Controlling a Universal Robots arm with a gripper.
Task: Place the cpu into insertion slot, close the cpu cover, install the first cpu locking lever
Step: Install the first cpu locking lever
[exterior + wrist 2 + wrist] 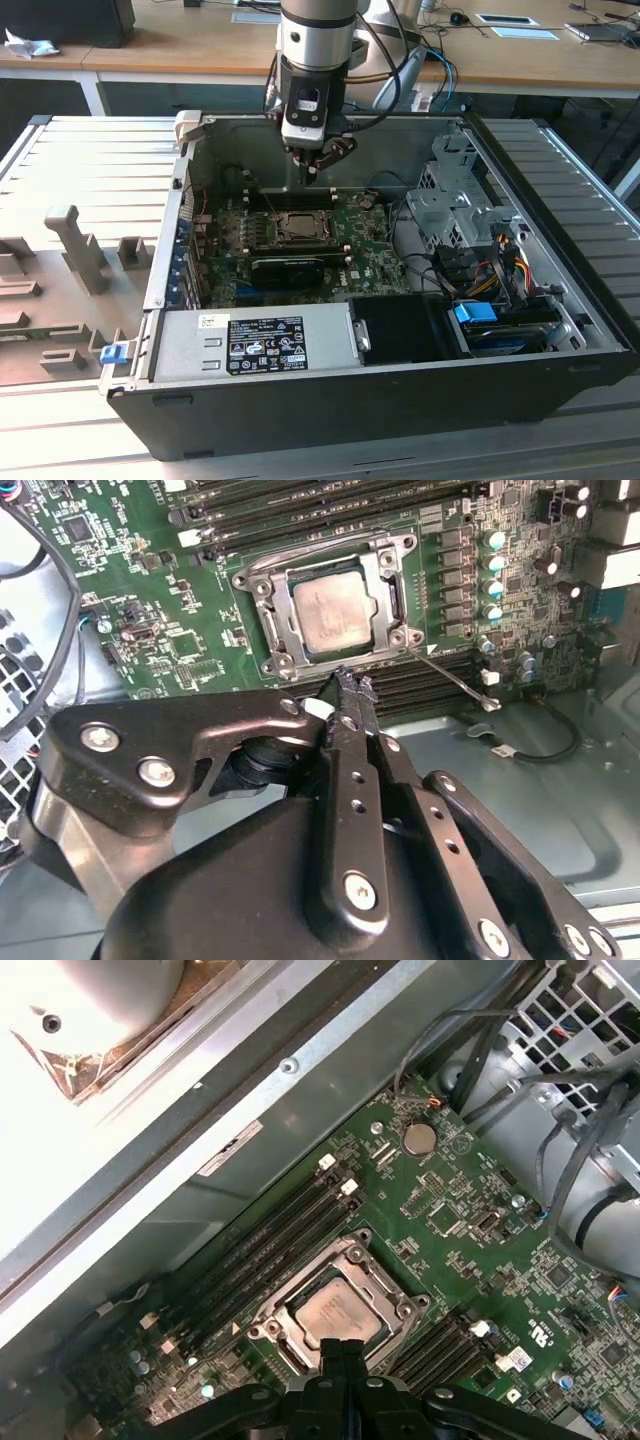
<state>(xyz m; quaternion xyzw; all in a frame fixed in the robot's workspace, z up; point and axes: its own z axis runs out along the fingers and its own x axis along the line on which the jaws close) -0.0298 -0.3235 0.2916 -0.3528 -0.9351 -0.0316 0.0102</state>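
The cpu [335, 615] sits in its socket, the cover [383, 585] lowered over it. We judge the end effector [352, 680] is pinched narrow and empty to address the thin lever [450, 678] nearby.

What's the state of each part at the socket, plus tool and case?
cpu cover: down flat.
cpu: seated, showing through the cover window.
locking lever: angled out from the cover's corner, looks unlatched.
tool: shut, empty, close by the cover edge.
computer case: side open.

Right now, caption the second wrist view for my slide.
Closed gripper poised beside the cpu, seated under lowered cpu cover.
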